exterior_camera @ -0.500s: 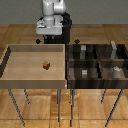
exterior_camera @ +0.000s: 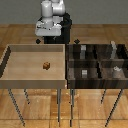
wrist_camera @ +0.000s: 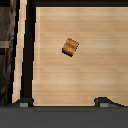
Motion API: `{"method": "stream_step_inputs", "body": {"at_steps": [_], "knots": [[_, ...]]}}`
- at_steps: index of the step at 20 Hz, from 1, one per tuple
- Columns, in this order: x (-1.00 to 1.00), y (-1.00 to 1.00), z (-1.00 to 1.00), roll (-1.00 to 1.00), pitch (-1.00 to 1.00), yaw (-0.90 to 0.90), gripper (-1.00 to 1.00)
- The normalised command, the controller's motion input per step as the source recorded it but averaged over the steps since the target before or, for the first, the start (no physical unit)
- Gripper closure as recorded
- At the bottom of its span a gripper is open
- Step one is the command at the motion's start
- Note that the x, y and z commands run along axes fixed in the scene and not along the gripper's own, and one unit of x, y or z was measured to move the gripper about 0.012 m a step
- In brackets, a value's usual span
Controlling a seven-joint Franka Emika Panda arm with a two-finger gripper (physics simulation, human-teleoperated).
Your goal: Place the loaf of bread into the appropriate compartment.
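Note:
The loaf of bread (exterior_camera: pixel 46 65) (wrist_camera: pixel 70 46) is a tiny orange-brown block lying on the floor of the tan open tray (exterior_camera: pixel 15 65), near its middle. My gripper (exterior_camera: pixel 48 35) hangs above the tray's far wall, well apart from the loaf. In the wrist view only the two dark fingertips (wrist_camera: pixel 22 102) show at the frame's edge, set wide apart with nothing between them; the gripper (wrist_camera: pixel 62 102) is open. The dark compartment box (exterior_camera: pixel 97 62) stands at the exterior view's right of the tray.
The compartment box is split by dividers into several cells, some holding small grey-white items (exterior_camera: pixel 84 73) (exterior_camera: pixel 116 70). Both containers rest on thin metal legs (exterior_camera: pixel 60 107) over a wooden floor. The robot base (exterior_camera: pixel 52 22) stands behind the tray.

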Motion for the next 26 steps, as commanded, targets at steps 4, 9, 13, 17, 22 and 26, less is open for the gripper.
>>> {"method": "stream_step_inputs", "body": {"at_steps": [4,9,13,17,22,26], "knots": [[1.00,0.00,0.00,0.00,0.00,0.00,-1.00],[0.60,-0.03,0.00,0.00,0.00,0.00,-1.00],[0.00,0.00,0.00,0.00,0.00,0.00,-1.00],[0.00,-0.25,0.00,0.00,0.00,0.00,-1.00],[0.40,0.00,0.00,0.00,0.00,0.00,-1.00],[0.00,0.00,-0.75,0.00,0.00,0.00,-1.00]]}}
